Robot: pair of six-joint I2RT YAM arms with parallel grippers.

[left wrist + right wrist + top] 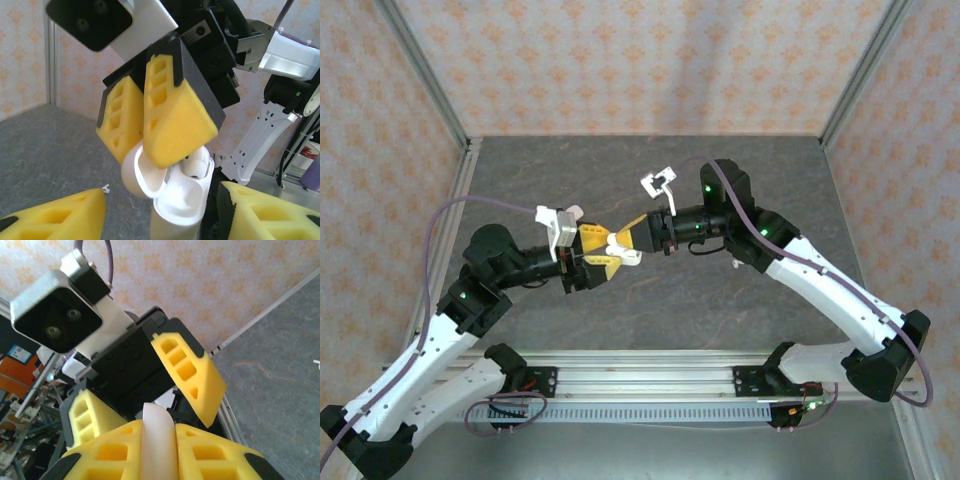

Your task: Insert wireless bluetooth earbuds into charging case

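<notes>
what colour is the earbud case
White and glossy; the case shows best in the left wrist view.

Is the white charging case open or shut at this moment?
Open. In the left wrist view the charging case gapes, its two halves apart; an earbud shows inside, and the right gripper pinches one half.

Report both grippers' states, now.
Left gripper: open, its fingers apart on either side of the glossy white rounded plastic charging case.
Right gripper: shut on that case.
</notes>
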